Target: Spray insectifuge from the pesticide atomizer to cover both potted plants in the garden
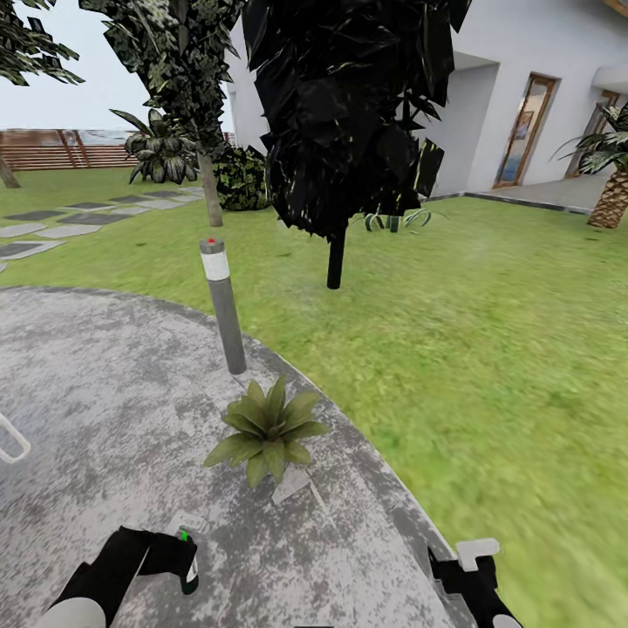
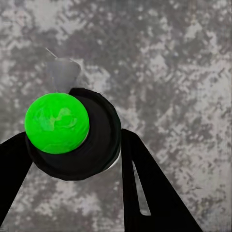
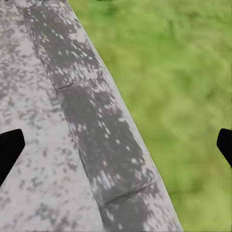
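Observation:
My left gripper [image 1: 170, 554] is low over the stone patio [image 1: 105, 392], shut on the pesticide atomizer [image 1: 189, 571], a small black sprayer with a green spot on top. In the left wrist view the atomizer [image 2: 72, 130] fills the gap between the black fingers [image 2: 145, 188], its green top facing the camera. One potted plant [image 1: 266, 429], a low rosette of pointed green leaves, stands on the patio just ahead and to the right of that gripper. My right gripper [image 1: 462, 563] hangs open over the patio's edge, its gap [image 3: 116, 145] holding nothing.
A grey bollard lamp [image 1: 222, 305] stands behind the plant at the patio rim. A dark-leaved tree [image 1: 336, 253] rises from the lawn [image 1: 488, 349] beyond. Stepping slabs [image 1: 52, 228] and a wooden fence [image 1: 52, 150] lie far left, the white house [image 1: 523, 96] far right.

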`<state>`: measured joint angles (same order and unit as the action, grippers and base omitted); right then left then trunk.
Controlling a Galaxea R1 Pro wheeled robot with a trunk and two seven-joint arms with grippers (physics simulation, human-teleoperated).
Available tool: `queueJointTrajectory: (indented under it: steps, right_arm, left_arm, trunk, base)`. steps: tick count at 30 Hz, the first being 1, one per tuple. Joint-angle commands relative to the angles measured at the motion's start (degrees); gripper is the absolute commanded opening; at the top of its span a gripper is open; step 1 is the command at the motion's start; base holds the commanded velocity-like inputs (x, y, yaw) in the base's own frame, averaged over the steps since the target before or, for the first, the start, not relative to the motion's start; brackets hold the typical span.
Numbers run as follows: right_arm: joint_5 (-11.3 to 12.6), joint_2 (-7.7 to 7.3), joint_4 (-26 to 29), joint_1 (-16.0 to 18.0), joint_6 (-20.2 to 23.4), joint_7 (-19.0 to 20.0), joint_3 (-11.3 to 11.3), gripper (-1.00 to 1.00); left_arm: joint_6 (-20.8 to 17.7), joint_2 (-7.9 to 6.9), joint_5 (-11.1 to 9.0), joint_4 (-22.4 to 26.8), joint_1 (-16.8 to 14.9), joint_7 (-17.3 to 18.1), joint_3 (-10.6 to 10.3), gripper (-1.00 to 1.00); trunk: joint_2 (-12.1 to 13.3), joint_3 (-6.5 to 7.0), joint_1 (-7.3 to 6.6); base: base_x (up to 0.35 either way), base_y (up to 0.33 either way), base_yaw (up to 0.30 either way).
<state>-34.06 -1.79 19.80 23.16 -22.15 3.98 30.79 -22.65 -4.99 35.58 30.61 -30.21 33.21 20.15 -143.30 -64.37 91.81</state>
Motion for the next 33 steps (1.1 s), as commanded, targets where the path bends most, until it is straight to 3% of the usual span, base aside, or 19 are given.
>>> queueJointTrajectory:
  steps: [1, 4, 7, 9, 13, 16, 23, 26, 28, 30, 33]
  right_arm:
    - [-0.2, -0.07, -0.1, 0.0, -0.2, 0.4, 0.4, 1.0]
    - [-0.2, -0.13, -0.6, 0.0, -0.2, -0.7, 0.5, 1.0]
    - [-0.2, 0.04, -1.2, 0.0, -0.1, -7.7, 0.7, 1.0]
    - [-0.2, 0.1, -3.7, 0.0, -0.2, -9.5, 0.7, 1.0]
    - [-0.1, 0.06, -6.1, 0.0, -0.2, -10.1, 0.7, 1.0]
    - [-0.1, 0.04, -6.3, 0.0, -0.2, -10.1, 0.7, 1.0]
    - [-0.4, 0.03, -6.4, 0.0, -0.2, -10.1, 0.7, 1.0]
    - [-0.6, 0.1, -7.3, 0.0, -0.2, -10.1, 0.6, 1.0]
    - [-0.6, 0.06, -8.2, 0.0, -0.3, -10.1, 0.6, 1.0]
    - [-0.6, 0.09, -8.6, 0.0, -0.3, -10.1, 0.6, 1.0]
    - [-0.6, 0.05, -8.7, 0.0, -0.3, -10.0, 0.6, 1.0]
  left_arm:
    - [-0.2, 0.02, 0.4, 0.1, 0.0, 0.5, 0.4, -1.0]
    - [-0.2, 0.07, 0.4, 0.1, 0.0, 0.5, 0.4, -1.0]
    - [-0.2, 0.09, 0.4, 0.1, 0.0, 0.4, 0.4, -1.0]
    - [-0.2, 0.08, 0.4, 0.1, 0.0, 0.4, 0.4, -1.0]
    - [1.7, -0.02, 0.4, 0.1, 0.2, 0.5, 0.4, -1.0]
    - [5.7, -0.01, 0.4, 0.0, 0.3, 0.5, 0.3, -1.0]
    - [6.5, -0.37, 0.8, 0.1, 0.3, 0.9, -0.1, -1.0]
    - [6.2, -1.8, 1.2, 0.2, 0.0, 1.5, -0.1, -1.0]
    - [5.9, -3.39, 2.7, 0.6, -0.1, 3.2, 0.0, -1.0]
    - [5.8, -4.21, 6.7, 1.0, -0.3, 7.4, -0.1, -1.0]
    - [5.6, -4.1, 12.6, 3.7, -0.6, 12.9, -0.2, -1.0]
  trunk:
    - [0.0, -0.05, 0.02]
    - [0.0, -0.05, 0.02]
    - [0.0, -0.05, 0.02]
    - [0.0, -0.05, 0.02]
    - [0.0, -0.05, 0.02]
    - [0.0, -0.05, 0.02]
    - [0.0, -0.05, 0.02]
    - [0.0, -0.05, 0.02]
    - [0.0, -0.05, 0.02]
    - [0.0, -0.05, 0.02]
    - [0.0, -0.05, 0.02]
  base:
    - [0.325, 0.092, 0.0]
    - [0.332, 0.129, 0.0]
    - [0.334, 0.143, 0.0]
    - [0.335, 0.111, 0.0]
    - [0.318, 0.076, 0.0]
    - [0.074, 0.013, 0.0]
    - [0.006, 0.001, 0.0]
    - [0.0, 0.0, 0.0]
    - [0.0, 0.0, 0.0]
    - [0.0, 0.0, 0.0]
    - [0.0, 0.0, 0.0]
